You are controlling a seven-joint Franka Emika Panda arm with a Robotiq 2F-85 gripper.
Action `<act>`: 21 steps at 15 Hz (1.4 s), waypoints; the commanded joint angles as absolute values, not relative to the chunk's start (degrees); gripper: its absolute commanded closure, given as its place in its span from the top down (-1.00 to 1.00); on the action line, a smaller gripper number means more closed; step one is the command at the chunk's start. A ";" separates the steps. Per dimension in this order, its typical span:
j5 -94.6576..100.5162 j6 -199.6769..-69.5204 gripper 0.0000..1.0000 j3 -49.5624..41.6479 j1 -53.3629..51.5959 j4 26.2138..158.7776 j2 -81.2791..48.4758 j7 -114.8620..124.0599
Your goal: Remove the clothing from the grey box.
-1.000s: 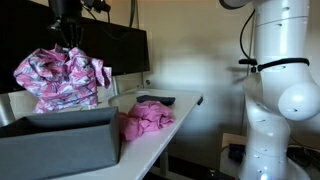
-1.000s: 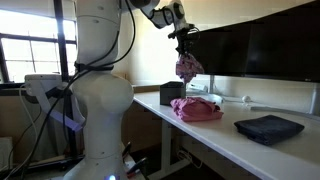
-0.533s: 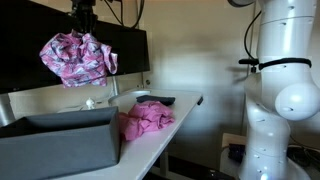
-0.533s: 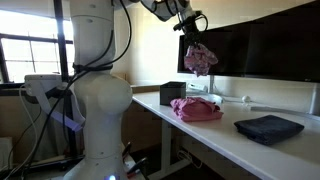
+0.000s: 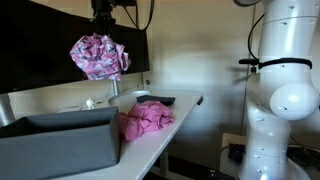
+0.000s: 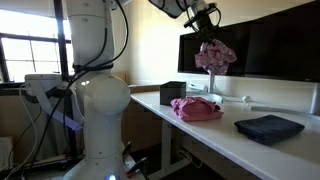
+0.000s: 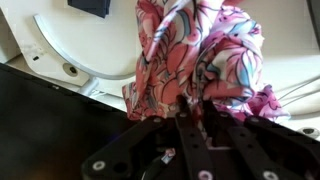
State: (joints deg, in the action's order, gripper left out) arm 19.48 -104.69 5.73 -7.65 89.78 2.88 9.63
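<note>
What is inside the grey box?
Its inside cannot be seen: the walls of the grey box hide it in both exterior views. Nothing rises above its rim. A patterned garment hangs from the tool; a pink garment lies beside the box.

Flat dark pad [image 6: 268, 127] on the white desk [image 6: 212, 133] — black monitor [image 6: 262, 45] along its back edge

We see open air under our gripper [image 5: 103, 33] and the cloth [image 5: 98, 57] it grips, monitor [image 5: 40, 50] just behind, pink pile [image 5: 146, 118] on the table [image 5: 186, 101] below, box [image 5: 60, 142] lower and off to one side.
</note>
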 commanded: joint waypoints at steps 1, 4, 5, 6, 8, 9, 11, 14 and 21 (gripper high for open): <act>21.00 -106.22 -0.91 4.92 -5.49 95.61 6.44 12.02; 20.51 -107.16 -0.91 3.60 -3.97 99.60 7.88 11.94; 20.41 -107.30 -0.91 3.22 -3.52 100.73 8.33 11.76; 20.25 -107.66 -0.91 2.81 -3.04 102.16 8.88 11.50; 20.14 -108.02 -0.91 2.17 -2.18 104.48 9.79 11.36; 19.75 -108.53 -0.91 1.59 -1.72 109.13 13.65 10.79; 19.58 -109.03 -0.91 0.92 -0.95 113.10 16.03 10.60; 20.55 -109.35 -0.91 0.50 0.44 119.38 20.16 12.06; 21.65 -111.20 -0.91 1.54 3.63 125.30 23.00 13.08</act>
